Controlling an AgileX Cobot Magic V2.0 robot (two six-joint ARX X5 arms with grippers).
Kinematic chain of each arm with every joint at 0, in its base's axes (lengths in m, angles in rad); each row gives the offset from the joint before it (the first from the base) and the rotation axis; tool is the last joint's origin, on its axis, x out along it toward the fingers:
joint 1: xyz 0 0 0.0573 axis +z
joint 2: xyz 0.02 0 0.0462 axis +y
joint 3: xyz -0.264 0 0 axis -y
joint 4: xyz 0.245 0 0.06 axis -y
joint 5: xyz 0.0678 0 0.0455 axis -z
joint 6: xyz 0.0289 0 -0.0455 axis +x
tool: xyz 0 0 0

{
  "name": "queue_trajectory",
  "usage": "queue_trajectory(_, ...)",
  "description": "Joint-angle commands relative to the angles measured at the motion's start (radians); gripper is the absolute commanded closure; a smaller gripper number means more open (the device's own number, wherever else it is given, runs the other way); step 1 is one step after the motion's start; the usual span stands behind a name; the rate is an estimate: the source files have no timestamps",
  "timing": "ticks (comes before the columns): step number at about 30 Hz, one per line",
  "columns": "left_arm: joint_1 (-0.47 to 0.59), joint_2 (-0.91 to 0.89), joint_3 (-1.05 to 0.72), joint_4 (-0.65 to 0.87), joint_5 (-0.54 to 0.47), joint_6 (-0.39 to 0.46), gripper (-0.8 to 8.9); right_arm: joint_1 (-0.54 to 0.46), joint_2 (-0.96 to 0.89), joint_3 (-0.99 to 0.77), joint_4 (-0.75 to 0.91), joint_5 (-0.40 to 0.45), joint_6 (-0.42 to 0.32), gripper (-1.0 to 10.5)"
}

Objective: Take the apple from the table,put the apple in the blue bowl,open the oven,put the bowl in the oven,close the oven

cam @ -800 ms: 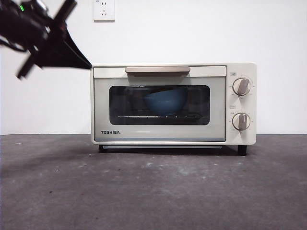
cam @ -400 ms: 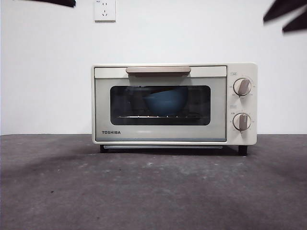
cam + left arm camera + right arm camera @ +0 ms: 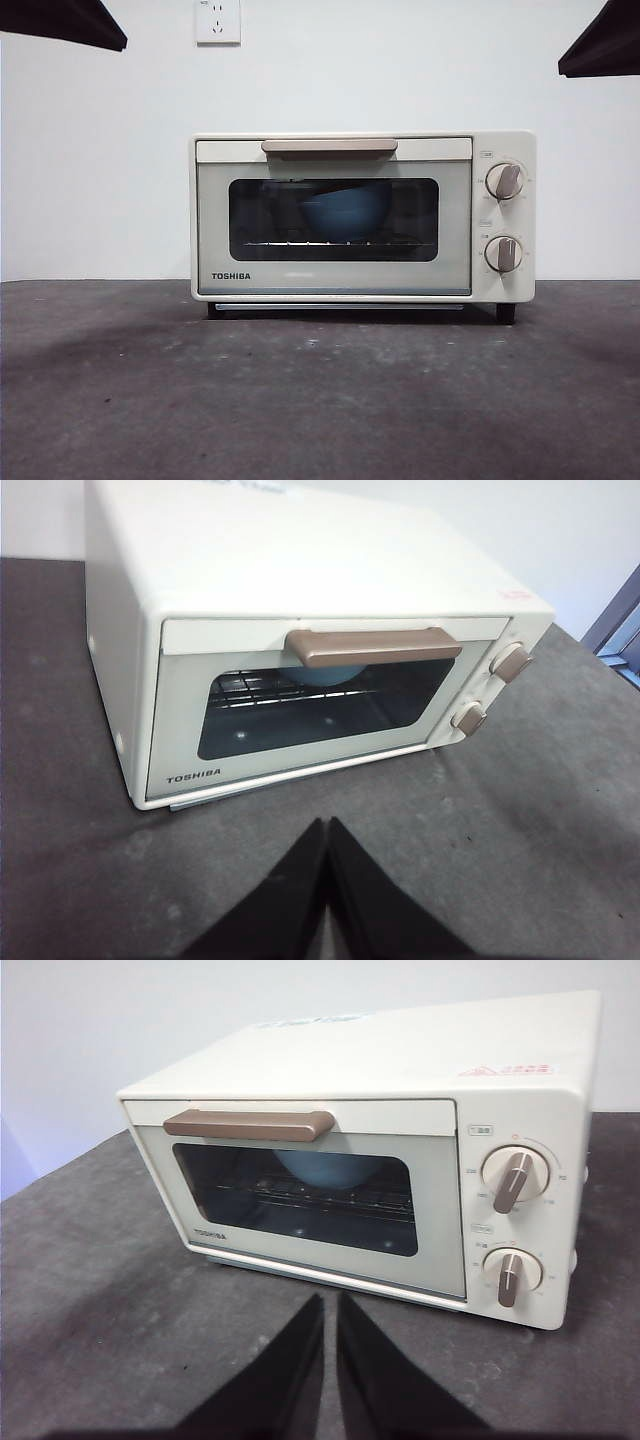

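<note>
**Oven shut with the bowl inside; nothing visibly left to do**

The oven is seen standing on the table with its door fully closed, the beige handle lying flush along the top of the door. Through the dark glass the blue bowl is made out resting on the wire rack inside the oven, behind the middle of the window. The apple cannot be seen in any view (it is presumably hidden inside the bowl, below the rim, but this cannot be confirmed).

The left gripper is held above the table in front of the oven, well apart from the door, its jaws pressed together on nothing. The right gripper is likewise held in front of the oven, nearer the knob side, its jaws all but closed with only a thin slit between them and nothing held.

Every step of the task is judged to be finished, as far as can be shown: bowl placed, door closed. Only the apple's presence is left unverified.
</note>
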Motion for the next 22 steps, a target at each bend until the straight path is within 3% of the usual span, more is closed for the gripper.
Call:
queue_trajectory(1, -0.006, 0.008, 0.008, 0.009, -0.005, 0.005, 8.06, 0.006, 0.003, 0.005, 0.01, 0.001, 0.013, 9.4)
queue_trajectory(20, -0.006, 0.008, 0.008, -0.011, -0.005, 0.008, 8.06, 0.005, 0.003, 0.005, 0.01, 0.008, 0.013, 9.4)
queue_trajectory(22, -0.006, 0.008, 0.008, -0.013, -0.005, 0.055, 8.06, 0.005, 0.003, 0.005, 0.01, 0.008, 0.013, 9.4)
